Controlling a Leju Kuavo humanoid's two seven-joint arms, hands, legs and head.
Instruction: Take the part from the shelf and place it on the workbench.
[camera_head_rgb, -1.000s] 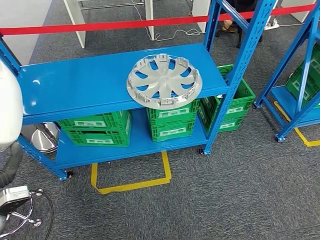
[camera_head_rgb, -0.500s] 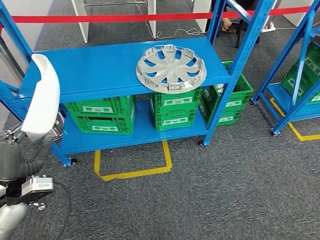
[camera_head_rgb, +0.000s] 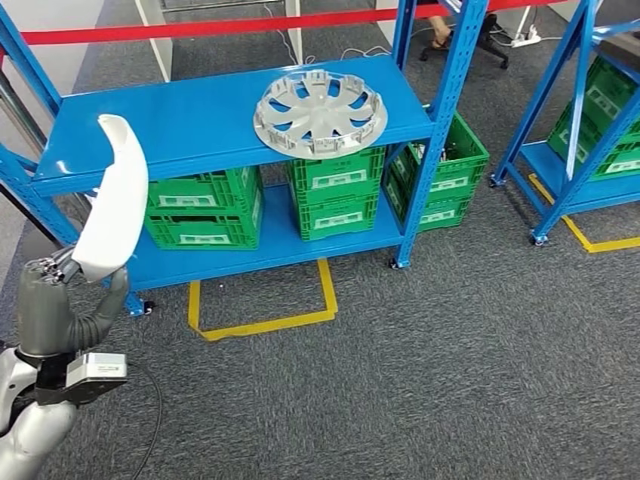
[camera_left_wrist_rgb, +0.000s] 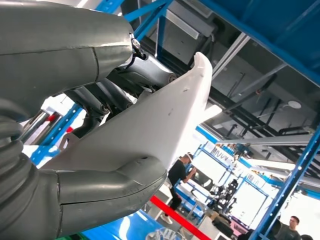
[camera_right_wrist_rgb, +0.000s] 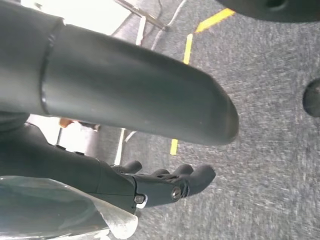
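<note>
We see the left hand (camera_head_rgb: 47, 300) with its fingers hidden behind the white curved part (camera_head_rgb: 113, 200) it holds. The right hand (camera_right_wrist_rgb: 166, 185) has something pale and shiny (camera_right_wrist_rgb: 56, 210) by it, cut off by the frame edge; we cannot tell whether it is held

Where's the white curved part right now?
In the head view it is at the left, held up in the left hand: the white curved part rises in front of the blue shelf's left end, well left of the wheel cover.
</note>
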